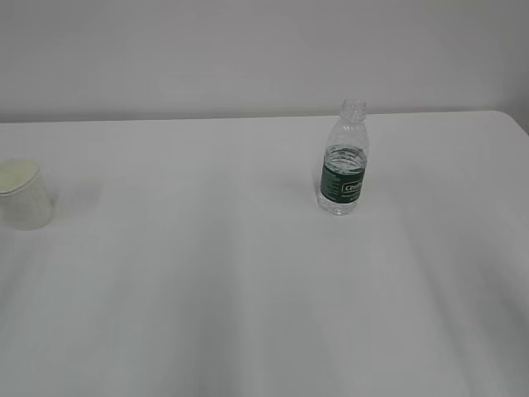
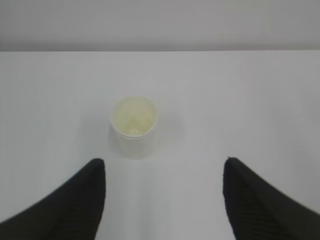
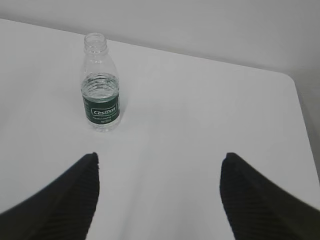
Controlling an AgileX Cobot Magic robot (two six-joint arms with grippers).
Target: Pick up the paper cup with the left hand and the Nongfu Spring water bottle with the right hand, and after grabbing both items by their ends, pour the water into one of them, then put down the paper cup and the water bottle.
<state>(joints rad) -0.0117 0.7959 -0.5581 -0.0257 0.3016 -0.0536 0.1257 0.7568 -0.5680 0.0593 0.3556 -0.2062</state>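
A small off-white tapered paper cup [image 1: 23,194] with a rolled rim stands upright at the far left edge of the exterior view, on a plain white desk [image 1: 207,289]. Its pale cream inside shows from above. Well apart from it, right of the middle and toward the back of the desk, stands a small clear ribbed plastic bottle [image 1: 344,161] with a dark green label in white print. It is upright and its narrow neck carries no cap. Clear water [image 1: 344,157] fills it to a line just above the label — the part above that looks empty.

No arm shows in the exterior view.

In the left wrist view the left gripper [image 2: 164,172] has its two black ribbed fingers [image 2: 75,205] spread wide, holding nothing. The paper cup [image 2: 134,127] stands on the desk ahead of it, a little left of the middle of the gap and clear of both fingers.

In the right wrist view the right gripper [image 3: 159,167] is likewise spread wide and empty. The bottle [image 3: 101,85] stands ahead and off to the left, roughly in line with the left finger [image 3: 70,200] — near it in the picture but not touching. The rounded far right corner of the desk [image 3: 210,125] shows against a plain pale wall [image 3: 200,25].
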